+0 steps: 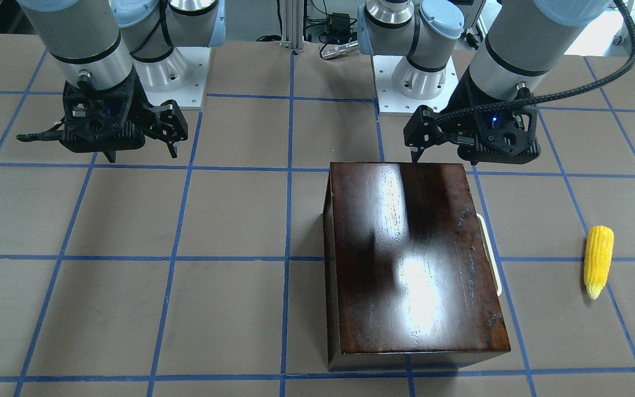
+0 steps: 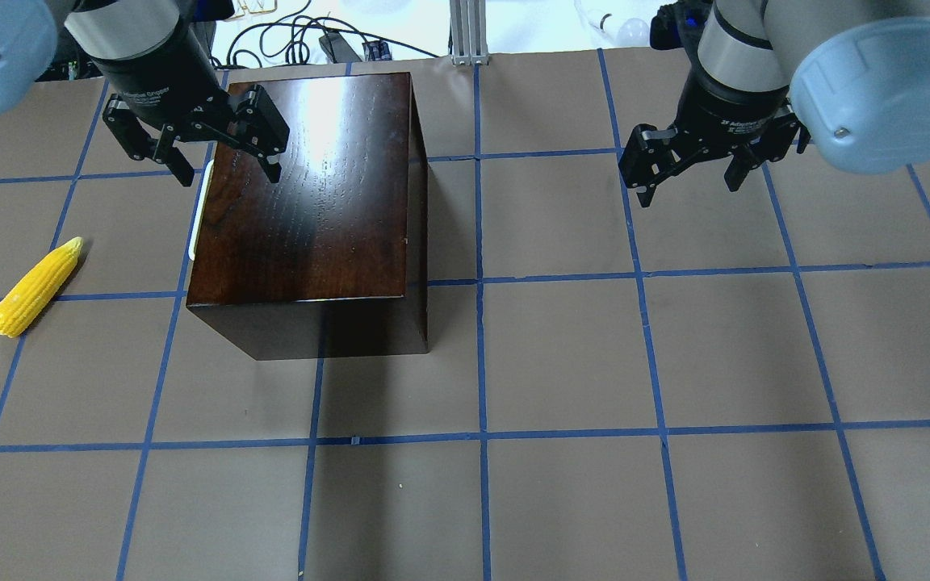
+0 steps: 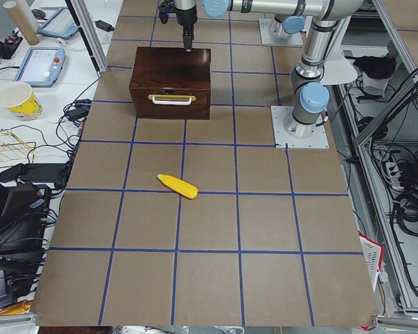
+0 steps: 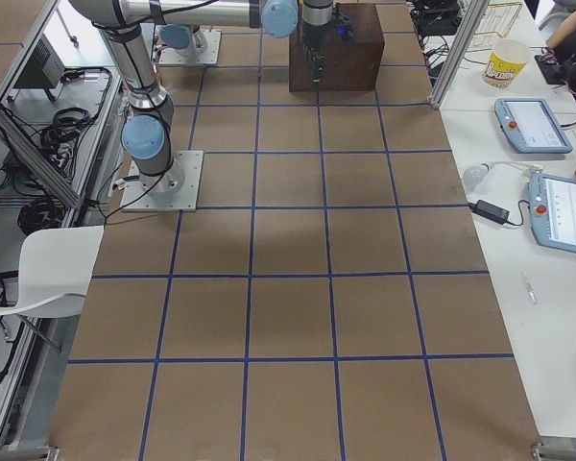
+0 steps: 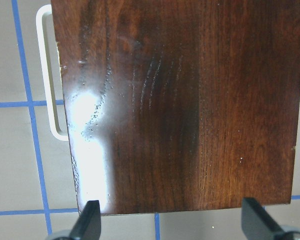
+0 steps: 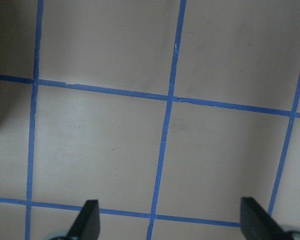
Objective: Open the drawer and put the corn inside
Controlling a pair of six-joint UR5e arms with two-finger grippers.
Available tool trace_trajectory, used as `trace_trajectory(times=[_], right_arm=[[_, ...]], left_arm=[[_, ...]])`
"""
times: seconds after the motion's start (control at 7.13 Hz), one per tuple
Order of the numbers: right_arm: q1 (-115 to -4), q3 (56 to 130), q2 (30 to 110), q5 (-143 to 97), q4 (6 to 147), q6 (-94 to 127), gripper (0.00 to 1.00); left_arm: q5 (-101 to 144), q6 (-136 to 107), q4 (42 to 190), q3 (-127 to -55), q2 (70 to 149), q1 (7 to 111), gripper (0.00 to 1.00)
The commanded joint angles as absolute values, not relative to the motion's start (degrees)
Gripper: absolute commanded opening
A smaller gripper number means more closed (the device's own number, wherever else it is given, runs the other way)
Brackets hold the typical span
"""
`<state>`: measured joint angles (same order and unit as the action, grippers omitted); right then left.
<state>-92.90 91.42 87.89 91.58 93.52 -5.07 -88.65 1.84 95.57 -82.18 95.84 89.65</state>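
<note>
A glossy dark-brown wooden box [image 2: 312, 186] stands on the table, also in the front view [image 1: 411, 259]. Its drawer is shut; only the white bar handle [image 2: 201, 202] shows on the side towards the corn, and in the left wrist view [image 5: 47, 75]. The yellow corn [image 2: 35, 286] lies on the table left of the box, apart from it, but right of it in the front view [image 1: 597, 268]. My left gripper [image 2: 227, 169] is open and empty, above the box's top near the handle side. My right gripper [image 2: 691, 186] is open and empty over bare table, far right of the box.
The table is brown with a blue tape grid. The arms' white base plates [image 1: 174, 82] sit at the robot's edge. A side bench with a yellow cup [image 3: 17, 101] and tablets runs along the table's far side.
</note>
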Motion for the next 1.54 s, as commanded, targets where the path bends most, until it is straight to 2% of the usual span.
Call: trace_trajectory(times=[0.0, 1.4], right_arm=[[-92.9, 91.41, 87.89, 91.58, 93.52, -5.1, 1.0], [-92.9, 91.41, 87.89, 91.58, 93.52, -5.01, 1.0]], left_arm=[[-88.68, 1.85, 95.62, -82.18, 95.63, 89.74, 1.0], [-88.59, 1.76, 96.77, -82.35, 94.83, 89.65, 1.0]])
